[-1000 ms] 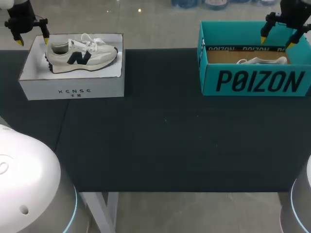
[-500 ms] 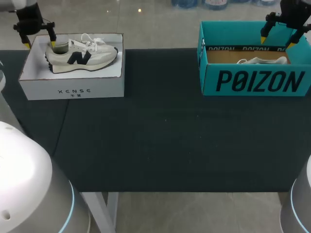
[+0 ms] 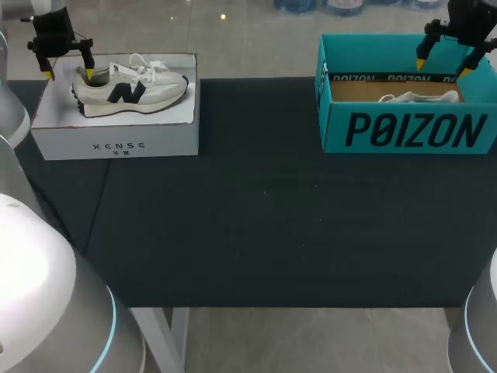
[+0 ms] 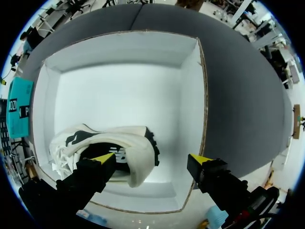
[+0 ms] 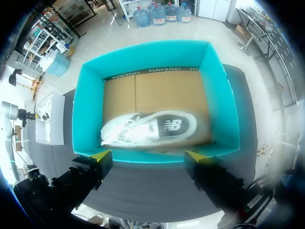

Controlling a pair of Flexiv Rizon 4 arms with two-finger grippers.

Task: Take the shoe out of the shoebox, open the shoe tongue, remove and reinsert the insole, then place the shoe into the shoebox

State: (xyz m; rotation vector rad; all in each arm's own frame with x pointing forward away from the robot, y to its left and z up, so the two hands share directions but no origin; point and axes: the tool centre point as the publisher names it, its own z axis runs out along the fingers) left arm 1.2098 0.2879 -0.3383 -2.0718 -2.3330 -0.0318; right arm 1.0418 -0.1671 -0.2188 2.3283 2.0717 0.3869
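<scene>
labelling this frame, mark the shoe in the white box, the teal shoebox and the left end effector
shoe in the white box (image 3: 132, 92), head view, side panel
teal shoebox (image 3: 411, 130), head view, front wall
left end effector (image 3: 69, 74), head view, between its tips

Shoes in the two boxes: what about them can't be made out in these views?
- Shoe in the teal box: head view, the box's front wall hides all but its top; right wrist view, blurred.
- Shoe in the white box: left wrist view, a finger of the left end effector partly covers its opening, insole only partly seen.
</scene>
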